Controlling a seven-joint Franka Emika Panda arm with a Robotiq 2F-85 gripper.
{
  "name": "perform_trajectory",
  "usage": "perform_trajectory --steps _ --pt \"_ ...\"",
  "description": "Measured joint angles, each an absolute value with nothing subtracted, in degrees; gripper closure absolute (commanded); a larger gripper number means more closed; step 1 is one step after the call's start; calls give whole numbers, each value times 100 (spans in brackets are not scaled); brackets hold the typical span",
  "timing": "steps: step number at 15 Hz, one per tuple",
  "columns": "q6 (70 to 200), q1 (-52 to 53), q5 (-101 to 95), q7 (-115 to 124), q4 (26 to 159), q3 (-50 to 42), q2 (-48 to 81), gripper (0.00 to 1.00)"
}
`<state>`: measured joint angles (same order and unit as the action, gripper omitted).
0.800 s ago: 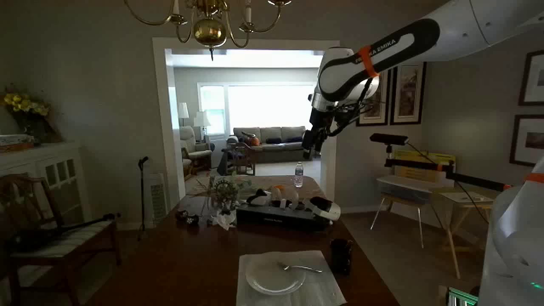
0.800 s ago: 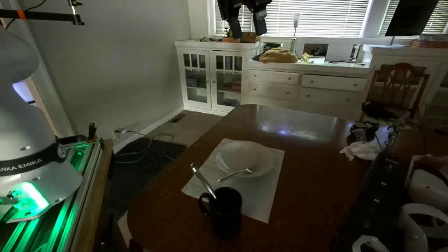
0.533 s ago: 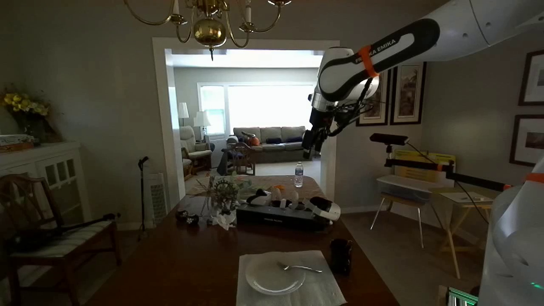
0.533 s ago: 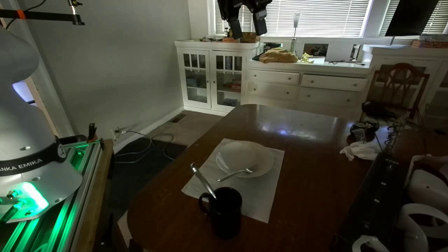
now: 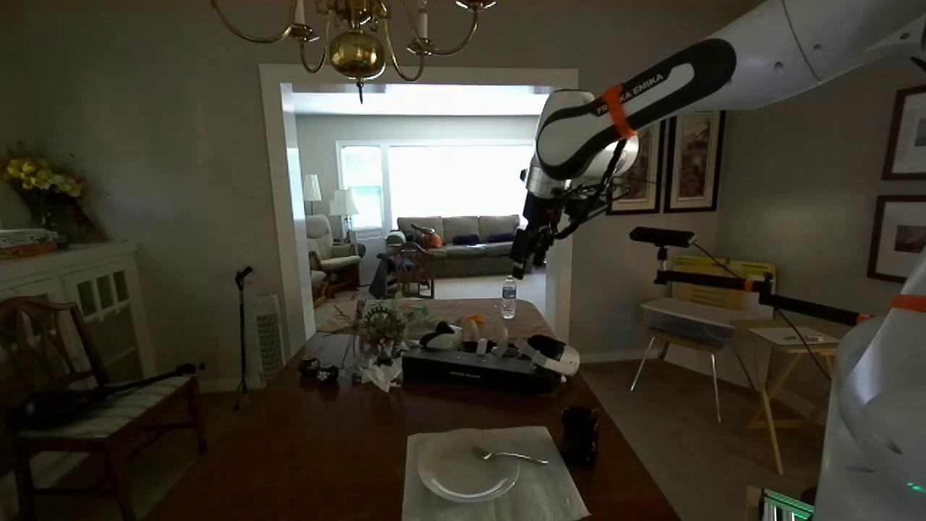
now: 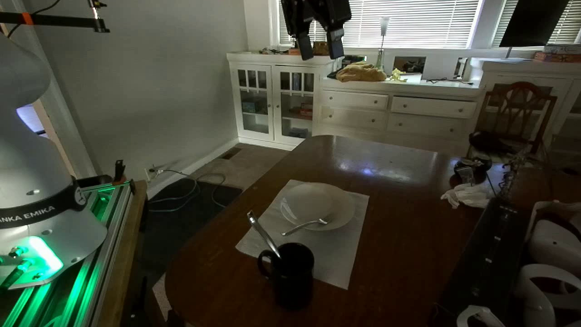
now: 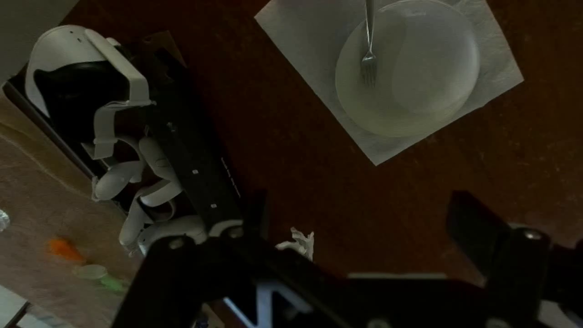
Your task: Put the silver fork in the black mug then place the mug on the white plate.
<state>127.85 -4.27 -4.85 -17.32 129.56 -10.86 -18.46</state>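
The silver fork [image 7: 369,57] lies with its tines on the white plate [image 7: 432,59] and its handle over the rim. Both exterior views show it there too, on the plate [image 5: 463,477]. Beside them stands the black mug [image 6: 294,284], upright on the table, its handle to one side; it is outside the wrist view. Another silver utensil [image 6: 263,234] leans in the mug, its lower end hidden inside. High above the table hangs my gripper [image 6: 321,53], open, its fingers wide apart with only air between them [image 7: 473,223].
Under the plate is a white paper sheet [image 5: 557,499]. A long black box [image 5: 474,370] with a white headset [image 5: 555,354] and controllers crosses the table farther off. Near it lie crumpled tissue [image 5: 381,373] and a dried plant [image 5: 383,329]. A chandelier [image 5: 357,54] hangs overhead.
The arm and gripper have come down slightly, seen in both exterior views. Fork, mug and plate have stayed where they were.
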Motion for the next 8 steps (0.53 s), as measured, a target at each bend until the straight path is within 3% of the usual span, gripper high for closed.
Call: perform_trajectory --steps 8 --pt "13095 -339 -295 -1948 13091 -885 -555 0"
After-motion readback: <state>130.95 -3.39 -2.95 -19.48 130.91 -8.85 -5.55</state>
